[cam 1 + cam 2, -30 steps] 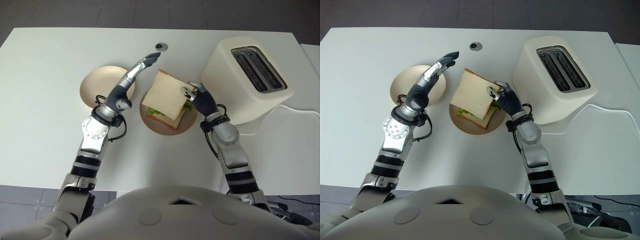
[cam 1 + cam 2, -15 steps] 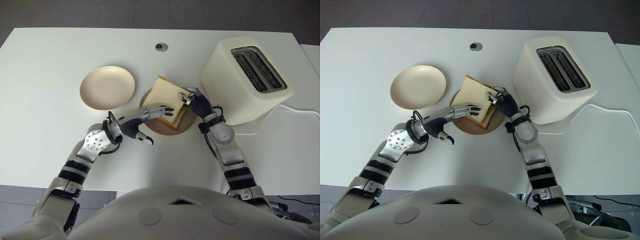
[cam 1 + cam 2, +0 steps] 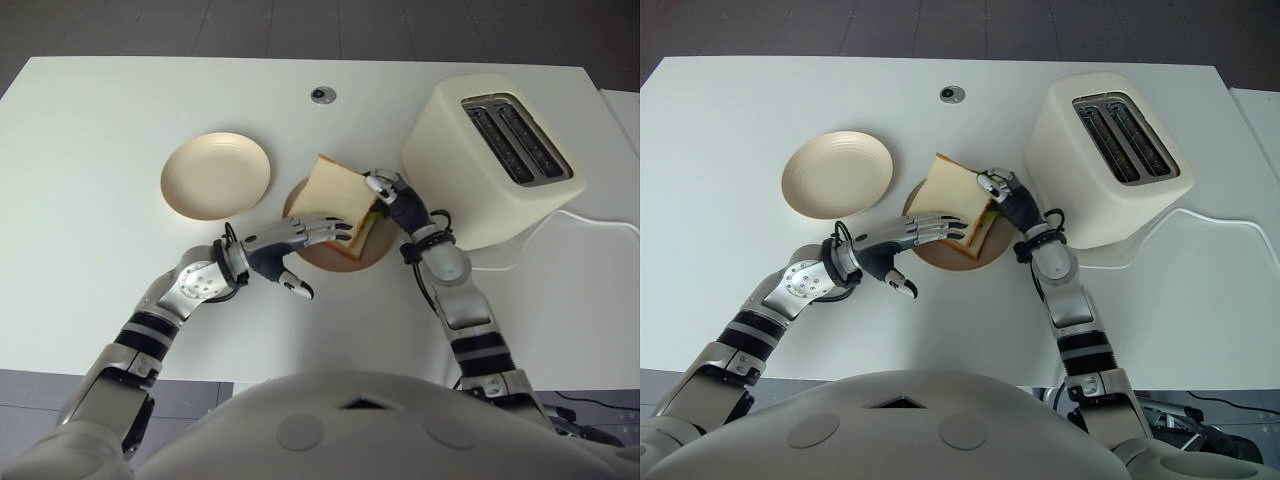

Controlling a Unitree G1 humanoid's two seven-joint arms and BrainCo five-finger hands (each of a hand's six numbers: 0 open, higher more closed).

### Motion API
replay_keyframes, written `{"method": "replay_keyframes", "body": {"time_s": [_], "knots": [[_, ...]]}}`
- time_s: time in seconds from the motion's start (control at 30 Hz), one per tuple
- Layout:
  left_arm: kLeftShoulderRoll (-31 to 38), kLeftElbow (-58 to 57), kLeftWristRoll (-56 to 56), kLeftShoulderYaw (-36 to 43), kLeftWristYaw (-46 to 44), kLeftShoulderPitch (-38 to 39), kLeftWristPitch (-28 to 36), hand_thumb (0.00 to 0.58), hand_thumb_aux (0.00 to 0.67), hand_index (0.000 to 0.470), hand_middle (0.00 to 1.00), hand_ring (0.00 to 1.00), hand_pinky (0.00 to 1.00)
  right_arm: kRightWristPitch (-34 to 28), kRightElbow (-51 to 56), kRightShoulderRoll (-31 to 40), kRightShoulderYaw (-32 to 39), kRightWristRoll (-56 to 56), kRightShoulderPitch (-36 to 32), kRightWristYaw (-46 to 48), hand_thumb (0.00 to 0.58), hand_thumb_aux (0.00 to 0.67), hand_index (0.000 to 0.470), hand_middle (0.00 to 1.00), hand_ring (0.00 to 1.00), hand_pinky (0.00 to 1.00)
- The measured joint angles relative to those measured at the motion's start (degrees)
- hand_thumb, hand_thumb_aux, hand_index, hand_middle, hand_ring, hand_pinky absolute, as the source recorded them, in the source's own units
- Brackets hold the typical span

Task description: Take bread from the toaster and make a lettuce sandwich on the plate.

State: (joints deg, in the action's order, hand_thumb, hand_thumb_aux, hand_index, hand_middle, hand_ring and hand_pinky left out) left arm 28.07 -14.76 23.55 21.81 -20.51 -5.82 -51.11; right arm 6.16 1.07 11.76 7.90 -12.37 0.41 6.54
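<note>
The white table (image 3: 80, 150) carries everything within easy reach of both arms. The toaster (image 3: 470, 170) stands at the far right, its slots bare, so the bread is already out. An empty plate (image 3: 215, 175) sits to the left, just beside the plate (image 3: 345, 262) where the sandwich is being built. On that plate the top slice (image 3: 335, 195) lies tilted, likely because it is only now being settled. The right hand (image 3: 395, 200) is opening to let go of its right edge, fingers still curled. The left hand (image 3: 285, 245) holds nothing, its fingers stretched out over the near edge, apparently steadying it. A hint of lettuce (image 3: 372, 214) seems to peek out beneath.
</note>
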Motion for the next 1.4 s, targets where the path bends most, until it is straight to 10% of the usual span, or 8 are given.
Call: {"method": "replay_keyframes", "body": {"time_s": [0.53,0.57,0.6,0.63,0.67,0.97,1.1,1.4], "knots": [[-0.42,-0.75,-1.47,0.46,2.61,-0.71,0.35,0.04,0.024,0.017,0.0,0.0,0.0,-0.52,-6.55,-2.54,-3.86,3.1,-1.35,-2.18,0.0,0.0,0.0,0.03,0.03,0.03],[-1.32,-0.56,-4.3,0.1,2.59,-0.65,0.86,0.415,0.313,0.219,0.62,0.62,0.62,-0.13,-7.04,-2.61,-3.6,3.59,-0.96,-1.17,0.512,0.441,0.31,0.97,0.97,0.97],[-2.07,0.06,-8.2,-0.16,2.2,-0.51,1.06,0.509,0.436,0.306,0.95,0.95,0.95,0.44,-7.6,-2.66,-3.39,4.9,-0.56,-0.16,0.58,0.67,0.47,1.0,1.0,1.0],[-2.69,1.48,-12.96,-0.41,1.76,-0.55,1.13,0.578,0.636,0.446,1.0,1.0,1.0,1.07,-8.23,-2.68,-3.29,6.24,-0.2,1.11,0.58,0.67,0.47,1.0,1.0,1.0],[-3.26,3.17,-18.18,-0.9,1.1,-0.72,1.16,0.58,0.67,0.47,1.0,1.0,1.0,1.99,-9.09,-2.69,-3.13,7.98,0.28,2.41,0.58,0.67,0.47,1.0,1.0,1.0],[3.15,23.58,-57.08,3.65,-24.92,7.71,8.16,0.58,0.67,0.47,1.0,1.0,1.0,15.37,-18.3,5.55,4.41,19.91,9.08,23.2,0.58,0.67,0.47,1.0,1.0,1.0],[6.03,16.36,-40.74,9.49,-35.12,10.32,4.92,0.58,0.67,0.47,1.0,1.0,1.0,24.67,-15.59,16.02,12.33,12.99,15.03,34.14,0.58,0.67,0.47,1.0,1.0,1.0],[-0.53,0.71,-15.15,7.05,-22.38,5.05,0.69,0.58,0.67,0.47,1.0,1.0,1.0,30.37,-0.74,17.85,15.27,-2.56,8.81,27.78,0.58,0.67,0.47,1.0,1.0,1.0]]}}
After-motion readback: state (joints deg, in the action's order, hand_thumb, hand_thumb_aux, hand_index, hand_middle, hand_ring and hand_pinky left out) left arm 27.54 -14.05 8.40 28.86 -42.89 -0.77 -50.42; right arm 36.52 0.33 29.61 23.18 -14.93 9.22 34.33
